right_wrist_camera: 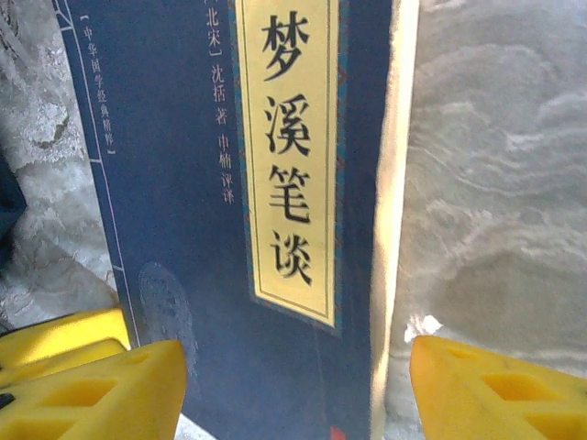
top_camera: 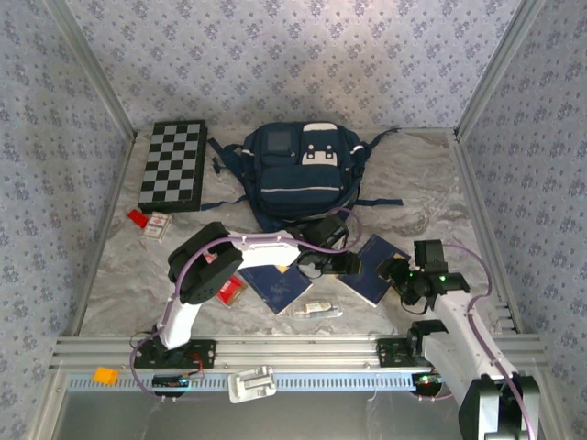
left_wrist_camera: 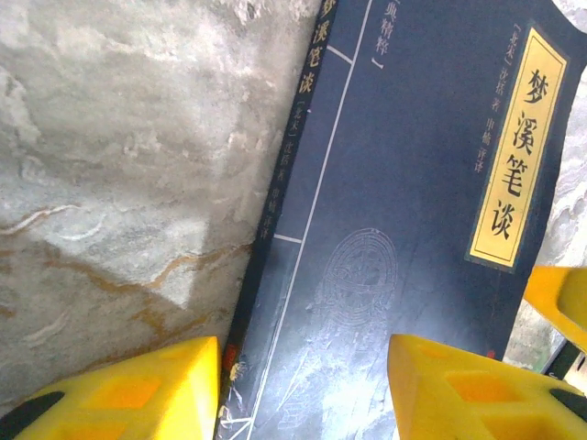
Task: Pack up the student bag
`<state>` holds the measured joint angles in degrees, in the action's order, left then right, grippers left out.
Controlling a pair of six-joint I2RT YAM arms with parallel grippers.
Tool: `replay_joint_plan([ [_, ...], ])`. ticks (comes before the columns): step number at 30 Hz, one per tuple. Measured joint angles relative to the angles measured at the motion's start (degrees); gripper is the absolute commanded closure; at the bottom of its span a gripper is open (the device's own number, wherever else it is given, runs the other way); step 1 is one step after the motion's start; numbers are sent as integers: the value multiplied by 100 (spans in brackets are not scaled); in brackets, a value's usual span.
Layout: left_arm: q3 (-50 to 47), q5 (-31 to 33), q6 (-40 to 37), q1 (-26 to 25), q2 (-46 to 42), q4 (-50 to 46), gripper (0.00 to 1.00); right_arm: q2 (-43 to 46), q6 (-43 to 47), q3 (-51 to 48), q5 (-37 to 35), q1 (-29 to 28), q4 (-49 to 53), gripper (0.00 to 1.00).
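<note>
The bag (top_camera: 298,174) lies at the back middle of the bench (top_camera: 426,188). The left claw (left_wrist_camera: 303,367) is spread across the spine of a blue book (left_wrist_camera: 413,229), the right claw (right_wrist_camera: 293,367) spread across its page edge.

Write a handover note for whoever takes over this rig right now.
Grippers: left gripper half open, straddling the right book's spine edge; right gripper open, straddling its page edge.
Things: bag lying at the back, apart from both arms; left book flat beside the right one.
Done: no book packed yet.
Left: lift the right book, get it into the bag, then likely the left book.
</note>
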<state>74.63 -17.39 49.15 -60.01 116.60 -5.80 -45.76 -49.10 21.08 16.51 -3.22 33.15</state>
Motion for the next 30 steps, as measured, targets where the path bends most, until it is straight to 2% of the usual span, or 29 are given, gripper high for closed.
replay_joint_plan([
  [11,140,111,-20,-76,17,-264,50,-481,55,-57,83,28,-514,41],
  [22,234,153,-52,-81,87,-354,50,114,350,179,389,48,-402,49],
  [26,249,153,-83,-87,92,-361,50,146,511,308,470,66,-400,55],
  [30,260,155,-127,-87,94,-387,50,131,570,310,568,144,-302,55],
])
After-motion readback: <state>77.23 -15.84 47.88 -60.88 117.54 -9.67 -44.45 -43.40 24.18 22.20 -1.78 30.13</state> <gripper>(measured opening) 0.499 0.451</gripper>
